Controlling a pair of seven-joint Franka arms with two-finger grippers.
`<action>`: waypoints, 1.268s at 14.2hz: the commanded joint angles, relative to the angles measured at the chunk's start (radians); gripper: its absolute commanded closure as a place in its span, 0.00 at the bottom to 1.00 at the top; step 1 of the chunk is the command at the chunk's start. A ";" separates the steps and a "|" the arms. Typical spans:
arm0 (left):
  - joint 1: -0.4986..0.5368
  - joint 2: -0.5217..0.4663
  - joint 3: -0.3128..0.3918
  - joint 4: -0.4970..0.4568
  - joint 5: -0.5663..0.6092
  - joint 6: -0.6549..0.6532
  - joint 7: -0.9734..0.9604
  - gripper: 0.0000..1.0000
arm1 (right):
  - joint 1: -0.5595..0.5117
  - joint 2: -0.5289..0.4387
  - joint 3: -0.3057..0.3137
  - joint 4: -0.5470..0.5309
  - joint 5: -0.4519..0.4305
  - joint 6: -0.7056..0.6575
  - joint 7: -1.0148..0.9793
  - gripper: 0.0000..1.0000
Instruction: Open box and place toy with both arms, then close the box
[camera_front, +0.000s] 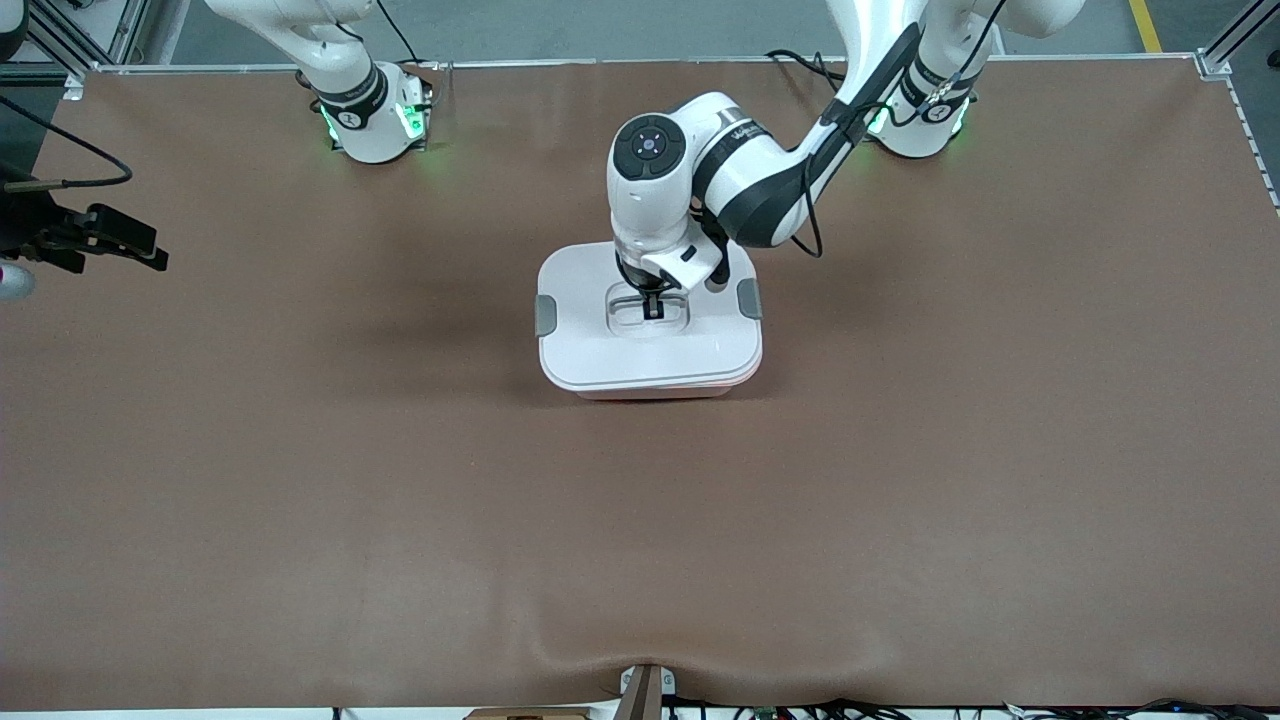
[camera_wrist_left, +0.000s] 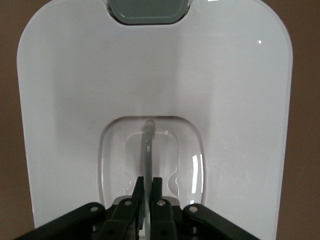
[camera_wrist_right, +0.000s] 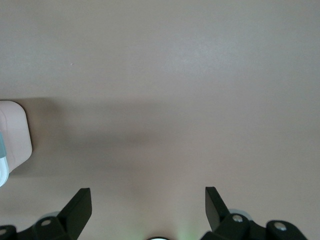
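Your left gripper (camera_front: 652, 303) is pinched on the box (camera_front: 650, 340) lid's handle (camera_wrist_left: 148, 150).
Your right gripper (camera_wrist_right: 148, 205) waits, jaws wide, empty, over bare table (camera_front: 300, 480).

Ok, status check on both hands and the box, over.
Left hand shut on the lid handle, box still lidded. Right hand open over bare table, waiting. Toy not in view. Nothing in the way.
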 joint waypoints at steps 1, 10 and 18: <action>-0.007 0.002 0.003 -0.013 0.023 0.017 0.016 1.00 | -0.021 0.002 0.018 0.006 -0.009 -0.004 0.007 0.00; -0.009 0.002 0.000 -0.009 0.039 0.005 0.082 1.00 | -0.020 0.006 0.018 0.006 -0.009 -0.003 0.007 0.00; -0.006 0.016 0.000 -0.019 0.037 0.004 0.079 1.00 | -0.020 0.006 0.018 0.008 -0.009 -0.003 0.007 0.00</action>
